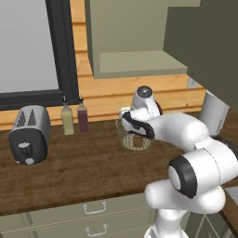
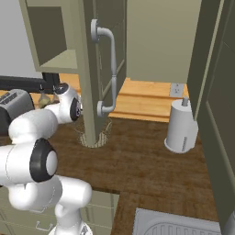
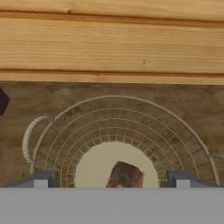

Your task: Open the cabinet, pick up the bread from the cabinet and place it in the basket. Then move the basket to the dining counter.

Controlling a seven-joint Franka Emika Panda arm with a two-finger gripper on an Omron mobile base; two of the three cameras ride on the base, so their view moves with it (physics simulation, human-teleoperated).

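The wire-mesh basket (image 3: 118,118) stands on the wood counter, directly under my hand. The dark brown bread (image 3: 126,175) lies on the basket's pale base. My gripper (image 3: 113,180) is open just above it, with the fingertips (image 3: 41,179) wide apart on either side of the loaf and not touching it. From the left base view the basket (image 1: 135,138) with the bread (image 1: 137,142) sits below my wrist. The sage-green cabinet (image 1: 135,60) is open and its shelf is bare. Its door (image 2: 89,69) stands edge-on with the silver handle (image 2: 112,69). The dining counter is out of view.
A toaster (image 1: 29,135) and two bottles (image 1: 75,118) stand on the counter left of the basket. A paper towel roll (image 2: 180,126) stands to its right, and a sink (image 2: 179,225) lies at the near right. The open door hangs to the right of the basket (image 2: 96,138). Drawers (image 1: 93,209) run below the counter.
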